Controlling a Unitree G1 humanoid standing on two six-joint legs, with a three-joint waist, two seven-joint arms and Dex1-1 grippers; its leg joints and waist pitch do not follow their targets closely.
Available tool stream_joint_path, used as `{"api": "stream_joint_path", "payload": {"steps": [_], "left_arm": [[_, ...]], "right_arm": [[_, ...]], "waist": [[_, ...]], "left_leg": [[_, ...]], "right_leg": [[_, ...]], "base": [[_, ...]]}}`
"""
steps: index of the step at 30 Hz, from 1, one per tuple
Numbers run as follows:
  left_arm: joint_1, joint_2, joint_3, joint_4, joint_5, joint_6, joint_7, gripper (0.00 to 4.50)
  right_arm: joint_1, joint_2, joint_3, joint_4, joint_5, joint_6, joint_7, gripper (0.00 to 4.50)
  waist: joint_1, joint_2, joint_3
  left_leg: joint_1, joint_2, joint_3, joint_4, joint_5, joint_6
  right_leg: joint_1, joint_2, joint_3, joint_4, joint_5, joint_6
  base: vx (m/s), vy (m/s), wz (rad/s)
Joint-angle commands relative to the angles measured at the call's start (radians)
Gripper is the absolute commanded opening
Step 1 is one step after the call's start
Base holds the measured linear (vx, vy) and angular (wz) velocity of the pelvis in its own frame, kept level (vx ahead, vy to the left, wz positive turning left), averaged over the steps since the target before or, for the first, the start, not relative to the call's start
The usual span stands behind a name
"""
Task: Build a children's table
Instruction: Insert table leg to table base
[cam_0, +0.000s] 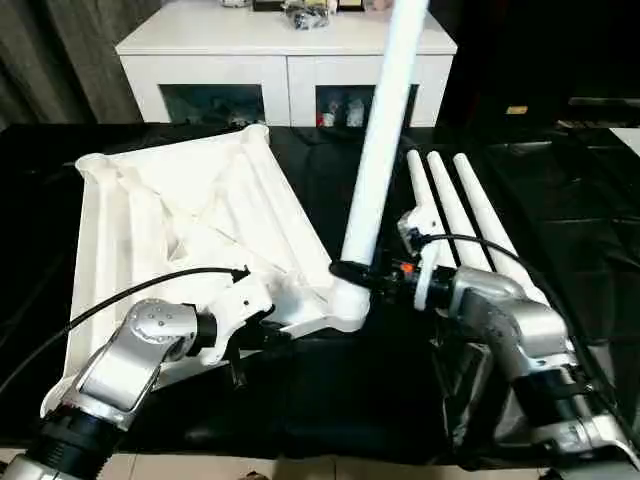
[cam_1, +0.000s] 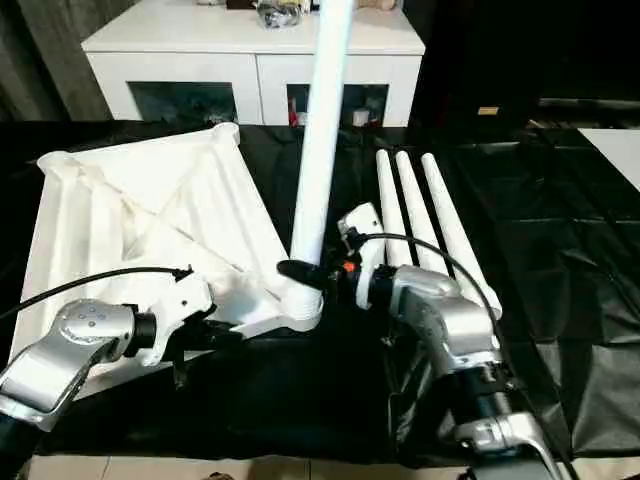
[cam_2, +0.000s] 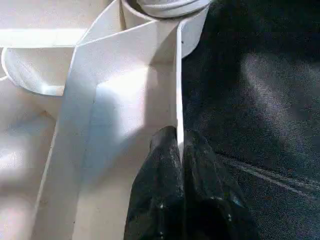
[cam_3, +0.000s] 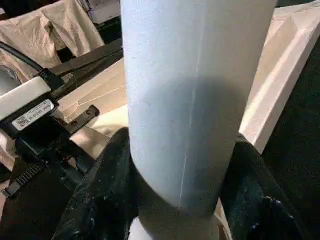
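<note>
The white tabletop (cam_0: 180, 210) lies upside down on the left, its X-ribbed underside facing up. One white leg (cam_0: 385, 130) stands upright in the near right corner socket (cam_0: 348, 300). My right gripper (cam_0: 352, 272) is shut on this leg just above the socket, and its black fingers (cam_3: 107, 185) wrap both sides of the tube (cam_3: 195, 100). My left gripper (cam_2: 179, 137) is shut on the tabletop's thin near rim (cam_2: 178, 75), a short way left of that socket. Three more legs (cam_0: 460, 210) lie side by side to the right.
A black cloth (cam_0: 560, 200) covers the work surface. A white cabinet (cam_0: 285, 50) with dark glass doors stands behind it, with small items on top. A flat white board's corner (cam_0: 628, 135) shows at the far right edge.
</note>
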Motion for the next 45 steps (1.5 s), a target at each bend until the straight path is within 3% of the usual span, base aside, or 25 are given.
{"api": "stream_joint_path", "payload": {"steps": [1,13,14,16,17,19,20,21,22,24,26,28,29,30,34,35,36,37,38,39,41,42,43,44,45], "left_arm": [[0.012,-0.015,0.002,-0.019,-0.042,0.0,-0.002,0.0],[0.009,-0.022,0.014,-0.016,-0.044,0.01,0.002,0.0],[0.008,-0.023,0.015,-0.015,-0.044,0.01,0.002,0.0],[0.003,-0.029,0.021,-0.008,-0.046,0.01,0.009,0.0],[0.003,-0.029,0.021,-0.008,-0.046,0.01,0.009,0.0],[-0.003,-0.036,0.027,-0.001,-0.048,0.012,0.016,0.0],[-0.009,-0.04,0.029,0.007,-0.046,0.013,0.021,0.0],[-0.01,-0.041,0.029,0.009,-0.046,0.013,0.022,0.0],[-0.019,-0.047,0.036,0.019,-0.047,0.013,0.031,0.0],[-0.027,-0.055,0.044,0.025,-0.05,0.017,0.041,0.0],[-0.035,-0.062,0.051,0.03,-0.052,0.024,0.049,0.0],[-0.038,-0.06,0.054,0.03,-0.051,0.026,0.05,0.0],[-0.039,-0.058,0.056,0.03,-0.051,0.028,0.048,0.0],[-0.039,-0.057,0.057,0.03,-0.049,0.03,0.048,0.0],[-0.04,-0.047,0.055,0.024,-0.044,0.035,0.039,0.0],[-0.038,-0.044,0.053,0.019,-0.043,0.036,0.037,0.0],[-0.037,-0.044,0.052,0.016,-0.042,0.037,0.037,0.0],[-0.034,-0.042,0.05,0.013,-0.039,0.036,0.037,0.0],[-0.031,-0.042,0.049,0.01,-0.036,0.034,0.037,0.0],[-0.028,-0.041,0.048,0.008,-0.036,0.033,0.037,0.0],[-0.021,-0.039,0.044,0.002,-0.034,0.032,0.039,0.0],[-0.015,-0.036,0.042,-0.004,-0.034,0.031,0.041,0.0],[-0.014,-0.035,0.041,-0.006,-0.034,0.031,0.042,0.0],[-0.009,-0.036,0.038,-0.014,-0.034,0.033,0.046,0.0],[-0.008,-0.036,0.037,-0.015,-0.034,0.033,0.047,0.0]], "right_arm": [[-0.012,0.009,-0.001,0.036,-0.014,-0.021,0.009,1.84],[0.012,0.045,-0.024,0.146,-0.026,-0.104,-0.009,1.84],[0.015,0.047,-0.025,0.146,-0.026,-0.107,-0.008,1.84],[0.035,0.055,-0.03,0.147,-0.025,-0.135,-0.009,1.84],[0.035,0.055,-0.03,0.147,-0.025,-0.135,-0.009,1.84],[0.058,0.065,-0.035,0.148,-0.029,-0.167,-0.01,1.84],[0.079,0.074,-0.038,0.138,-0.031,-0.187,-0.015,1.84],[0.084,0.076,-0.039,0.136,-0.032,-0.192,-0.017,1.84],[0.11,0.088,-0.041,0.119,-0.037,-0.222,-0.033,1.84],[0.134,0.097,-0.043,0.103,-0.04,-0.249,-0.047,1.84],[0.162,0.106,-0.042,0.09,-0.049,-0.284,-0.061,1.84],[0.177,0.113,-0.042,0.082,-0.056,-0.309,-0.071,1.84],[0.191,0.119,-0.038,0.069,-0.063,-0.324,-0.078,1.84],[0.202,0.121,-0.033,0.058,-0.071,-0.335,-0.083,1.84],[0.226,0.11,0.012,0.015,-0.116,-0.335,-0.092,1.84],[0.229,0.098,0.034,0.005,-0.136,-0.327,-0.088,1.84],[0.23,0.09,0.049,0.0,-0.148,-0.324,-0.085,1.84],[0.227,0.076,0.071,-0.006,-0.164,-0.312,-0.077,1.84],[0.222,0.065,0.086,-0.009,-0.172,-0.299,-0.068,1.84],[0.213,0.055,0.099,-0.01,-0.18,-0.286,-0.058,1.84],[0.197,0.042,0.114,-0.014,-0.195,-0.267,-0.04,1.84],[0.179,0.033,0.123,-0.016,-0.2,-0.246,-0.021,1.84],[0.175,0.031,0.125,-0.016,-0.201,-0.241,-0.016,1.84],[0.156,0.017,0.133,-0.016,-0.201,-0.212,0.004,1.84],[0.154,0.015,0.134,-0.016,-0.2,-0.207,0.008,1.84]], "waist": [[-0.001,-0.017,-0.064],[-0.003,-0.015,-0.064],[-0.001,-0.008,-0.064],[-0.001,-0.004,-0.065],[-0.003,-0.009,-0.064],[-0.003,-0.005,-0.064],[-0.001,0.004,-0.064],[-0.003,-0.003,-0.064],[-0.001,0.008,-0.064],[-0.002,0.006,-0.062],[0.002,0.022,-0.064],[0.0,0.016,-0.064],[0.004,0.041,-0.065],[0.001,0.032,-0.063],[0.003,0.036,-0.067],[0.003,0.024,-0.066],[0.005,0.028,-0.065],[0.002,0.013,-0.064],[0.003,0.008,-0.064],[0.006,0.011,-0.064],[0.005,0.005,-0.061],[0.0,-0.011,-0.059],[0.003,-0.001,-0.06],[0.004,0.0,-0.061],[0.003,-0.01,-0.06]], "left_leg": [[0.018,0.05,-0.016,-0.072,-0.167,0.028],[0.021,0.051,-0.017,-0.076,-0.204,0.017],[0.022,0.051,-0.018,-0.076,-0.208,0.014],[0.023,0.051,-0.019,-0.077,-0.216,0.009],[0.022,0.051,-0.018,-0.078,-0.22,0.008],[0.021,0.052,-0.019,-0.078,-0.225,0.009],[0.022,0.051,-0.021,-0.079,-0.233,0.005],[0.022,0.051,-0.02,-0.079,-0.241,0.005],[0.021,0.05,-0.023,-0.08,-0.248,0.003],[0.024,0.051,-0.022,-0.083,-0.284,-0.005],[0.025,0.05,-0.027,-0.084,-0.303,-0.012],[0.025,0.051,-0.026,-0.085,-0.309,-0.01],[0.024,0.05,-0.029,-0.085,-0.325,-0.016],[0.024,0.05,-0.027,-0.087,-0.335,-0.015],[0.021,0.05,-0.03,-0.087,-0.315,-0.008],[0.019,0.05,-0.029,-0.088,-0.31,-0.005],[0.02,0.05,-0.03,-0.088,-0.307,-0.005],[0.02,0.051,-0.027,-0.089,-0.308,-0.002],[0.019,0.05,-0.027,-0.088,-0.297,0.002],[0.02,0.05,-0.027,-0.088,-0.292,0.004],[0.02,0.051,-0.027,-0.089,-0.295,0.008],[0.021,0.052,-0.024,-0.09,-0.298,0.009],[0.021,0.052,-0.026,-0.091,-0.295,0.007],[0.024,0.053,-0.026,-0.09,-0.298,0.006],[0.021,0.054,-0.028,-0.092,-0.292,0.008]], "right_leg": [[0.031,-0.079,0.043,-0.073,-0.158,-0.217],[0.032,-0.079,0.043,-0.076,-0.173,-0.221],[0.03,-0.079,0.043,-0.075,-0.176,-0.221],[0.031,-0.079,0.043,-0.075,-0.175,-0.22],[0.032,-0.079,0.044,-0.076,-0.17,-0.22],[0.031,-0.079,0.043,-0.077,-0.162,-0.223],[0.031,-0.079,0.043,-0.076,-0.167,-0.223],[0.031,-0.079,0.043,-0.078,-0.168,-0.221],[0.032,-0.08,0.043,-0.077,-0.175,-0.221],[0.029,-0.079,0.044,-0.084,-0.207,-0.212],[0.029,-0.08,0.043,-0.083,-0.229,-0.207],[0.028,-0.08,0.044,-0.087,-0.238,-0.204],[0.026,-0.081,0.043,-0.086,-0.242,-0.203],[0.025,-0.079,0.043,-0.091,-0.244,-0.201],[0.029,-0.078,0.042,-0.083,-0.203,-0.21],[0.03,-0.077,0.041,-0.084,-0.201,-0.209],[0.031,-0.078,0.041,-0.082,-0.204,-0.209],[0.03,-0.077,0.042,-0.087,-0.219,-0.202],[0.032,-0.078,0.043,-0.084,-0.22,-0.202],[0.03,-0.08,0.044,-0.085,-0.234,-0.199],[0.027,-0.082,0.045,-0.088,-0.282,-0.186],[0.026,-0.08,0.046,-0.093,-0.299,-0.178],[0.026,-0.082,0.046,-0.09,-0.306,-0.174],[0.022,-0.082,0.047,-0.092,-0.306,-0.172],[0.026,-0.083,0.046,-0.089,-0.302,-0.172]], "base": [[0.0,0.0,0.0],[0.0,0.0,0.0],[0.0,0.0,0.0],[0.0,0.0,0.0],[0.0,0.0,0.0],[0.0,0.0,0.0],[0.0,0.0,0.0],[0.0,0.0,0.0],[0.0,0.0,0.0],[0.0,0.0,0.0],[0.0,0.0,0.0],[0.0,0.0,0.0],[0.0,0.0,0.0],[0.0,0.0,0.0],[0.0,0.0,0.0],[0.0,0.0,0.0],[0.0,0.0,0.0],[0.0,0.0,0.0],[0.0,0.0,0.0],[0.0,0.0,0.0],[0.0,0.0,0.0],[0.0,0.0,0.0],[0.0,0.0,0.0],[0.0,0.0,0.0],[0.0,0.0,0.0]]}}
